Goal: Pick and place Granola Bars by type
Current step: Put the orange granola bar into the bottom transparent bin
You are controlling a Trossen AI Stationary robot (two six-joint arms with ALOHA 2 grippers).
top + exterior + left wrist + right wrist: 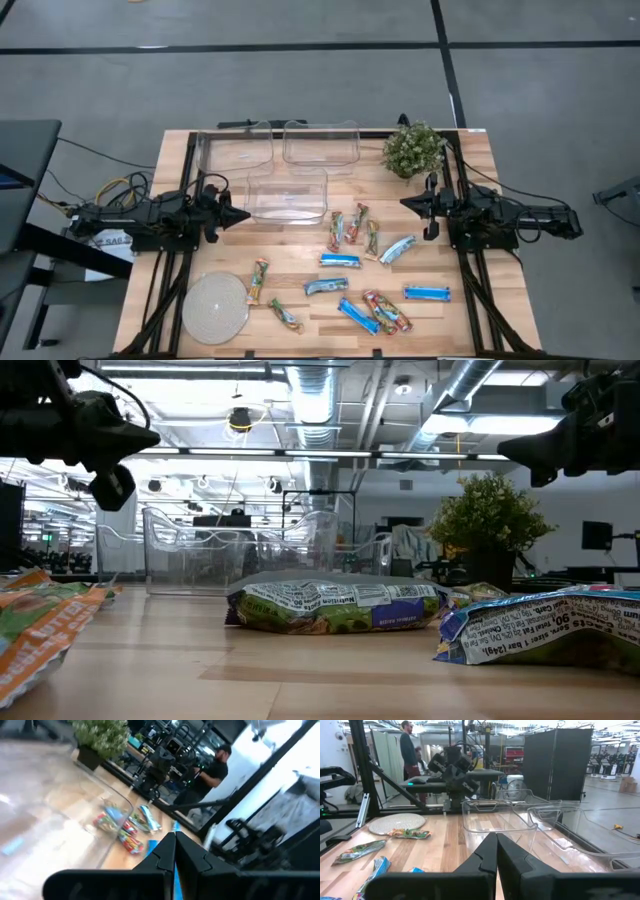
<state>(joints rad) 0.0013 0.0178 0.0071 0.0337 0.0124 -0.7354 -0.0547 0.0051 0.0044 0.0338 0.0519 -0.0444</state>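
From above, the desk [500,290] shows about a dozen bars [340,260] scattered over its near half, none in the three clear bins [288,193] (all three look bare inside). Left claw [243,213] hovers beside the nearest bin, fingers pressed together; right claw [406,203] hangs below the plant [412,149], fingers likewise together. Only the wrist views show people in the room behind: one person [409,747] past the left arm, another [212,770] beyond the right. Only the low view lets the wrapper print be read. A pale disc [215,308] lies at the near left corner.
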